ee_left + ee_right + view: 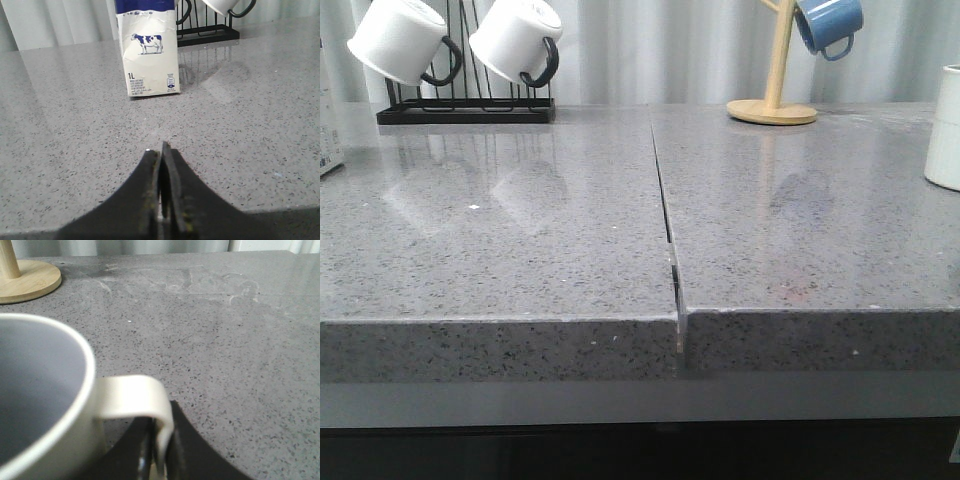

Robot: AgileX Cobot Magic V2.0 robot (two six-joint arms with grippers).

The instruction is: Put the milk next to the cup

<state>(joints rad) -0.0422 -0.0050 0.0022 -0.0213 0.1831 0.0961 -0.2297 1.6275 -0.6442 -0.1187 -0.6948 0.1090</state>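
Front view gives you the grey speckled bench [520, 230] with a seam down its middle. At the far left edge only a sliver of the milk carton [328, 115] shows. Behind it a black wire rack [465, 105] carries two white mugs with black handles [400, 40]. Further right stands a wooden mug tree [775, 90] with a blue mug [830, 25] hung on it, and at the far right edge you catch part of the white cup [945, 125]. Neither arm shows here.

From the left wrist you see the left tool [162, 150] with its fingers pressed together on nothing, low over the bench. The milk carton [148, 55] stands upright ahead of it, well apart, cow picture and "1L" facing you, the rack just behind.

From the right wrist you see the right tool [157, 440] clamped on the cup's white handle [135, 397], the cup's [45, 400] open mouth beside it. The mug tree's round wooden base [27, 280] sits beyond the cup.
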